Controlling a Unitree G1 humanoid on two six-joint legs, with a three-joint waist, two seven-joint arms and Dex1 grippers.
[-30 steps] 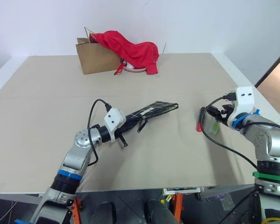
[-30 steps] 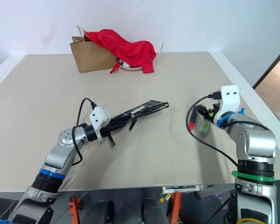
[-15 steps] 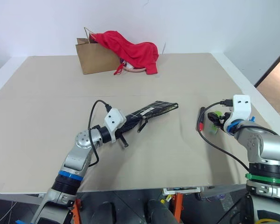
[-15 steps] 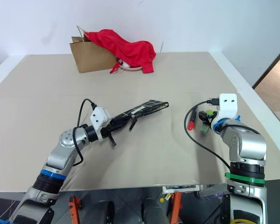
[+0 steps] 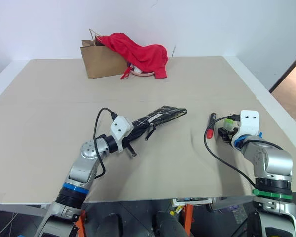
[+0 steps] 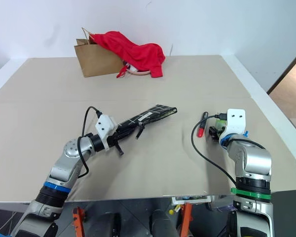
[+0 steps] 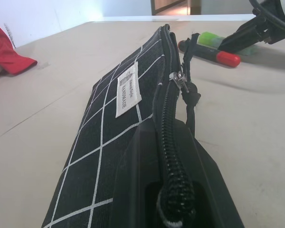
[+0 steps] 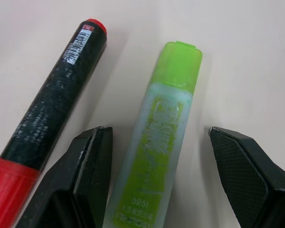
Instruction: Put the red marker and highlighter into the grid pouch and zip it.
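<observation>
You're pinching the pouch [image 5: 160,116] edge in the left gripper [image 7: 173,190], right gripper [image 8: 159,175] sitting spread around the highlighter [image 8: 159,142] beside the marker [image 8: 47,118].

One slim red marker with a black barrel [image 8: 52,107] and one stubby light-green highlighter [image 8: 159,137] lie on the beige table [image 5: 187,89]. There is one flat black fabric pouch with white grid lines [image 7: 109,123]. One brown paper bag [image 5: 99,61] and one crumpled red cloth [image 5: 138,52] complete the count.
</observation>
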